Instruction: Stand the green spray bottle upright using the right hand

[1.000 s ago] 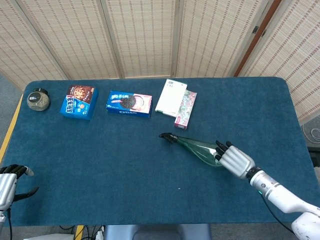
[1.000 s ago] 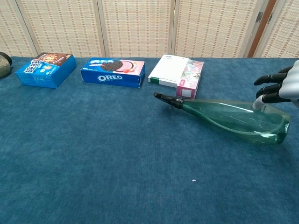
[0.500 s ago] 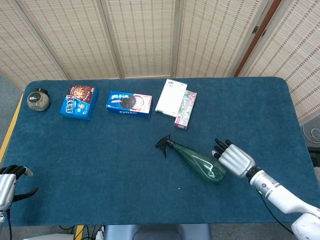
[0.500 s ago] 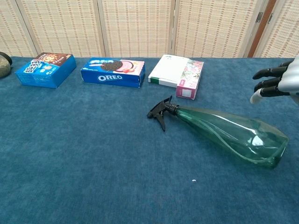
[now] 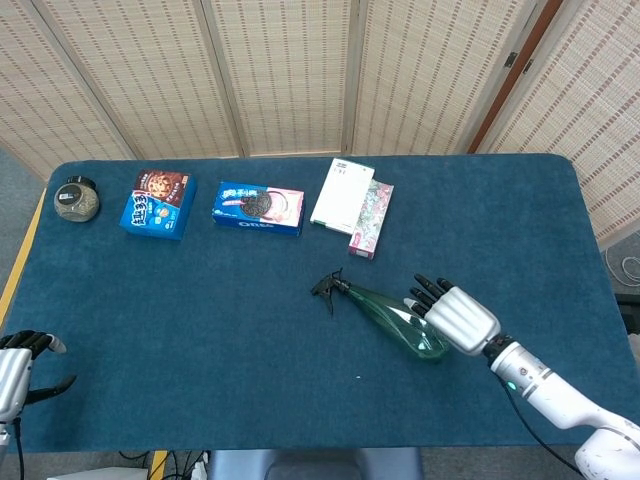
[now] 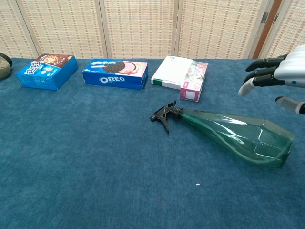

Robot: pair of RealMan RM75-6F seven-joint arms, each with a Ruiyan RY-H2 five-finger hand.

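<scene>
Since the earlier frames the green spray bottle (image 5: pixel 392 313) has rolled, its black trigger now pointing sideways toward the table's near edge, and the right hand (image 5: pixel 452 315) has come over its fat end. From the head view, the bottle lies flat, its long axis running from 10 to 4 o'clock, nozzle at 10; the right hand hovers spread and empty above the base. The left hand (image 5: pixel 20 368) sits well apart at the table's near-left edge, its fingers loosely curled and holding nothing.

From the chest view, the bottle (image 6: pixel 233 135) lies below the open right hand (image 6: pixel 281 76), toward 7 o'clock.

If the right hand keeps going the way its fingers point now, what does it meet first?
Probably the green spray bottle: the right hand hovers open above its wide end, fingers aimed along the body toward the nozzle. It may pass just over it; height is unclear.
</scene>
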